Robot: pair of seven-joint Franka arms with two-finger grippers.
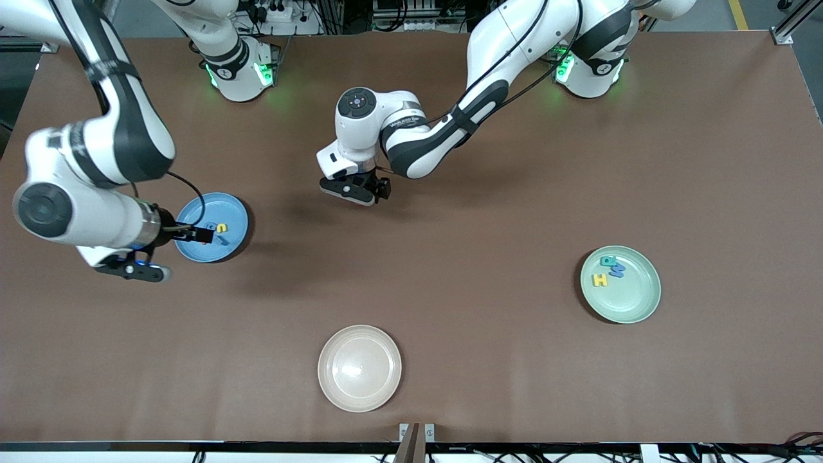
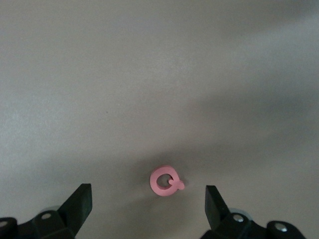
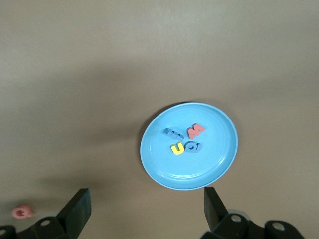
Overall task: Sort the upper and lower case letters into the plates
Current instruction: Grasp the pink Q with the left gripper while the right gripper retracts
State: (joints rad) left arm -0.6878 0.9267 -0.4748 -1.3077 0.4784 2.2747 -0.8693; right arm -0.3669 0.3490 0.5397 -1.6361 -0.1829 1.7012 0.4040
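Observation:
A small pink-red round letter (image 2: 166, 180) lies on the brown table, right under my open left gripper (image 2: 148, 201), between its two fingers and untouched. In the front view the left hand (image 1: 355, 188) hides that letter. The blue plate (image 3: 219, 149) holds several letters: a yellow one (image 3: 177, 148), a red one (image 3: 196, 131) and two blue ones. My right gripper (image 1: 196, 233) hangs open and empty above the blue plate (image 1: 231, 212). The mint green plate (image 1: 636, 299) holds a yellow H (image 1: 600, 280), a teal letter (image 1: 607, 261) and a blue letter (image 1: 618, 270).
A cream-beige plate (image 1: 359, 367) with nothing in it sits near the front edge of the table. The green plate is toward the left arm's end, the blue plate toward the right arm's end. Bare brown tabletop lies between them.

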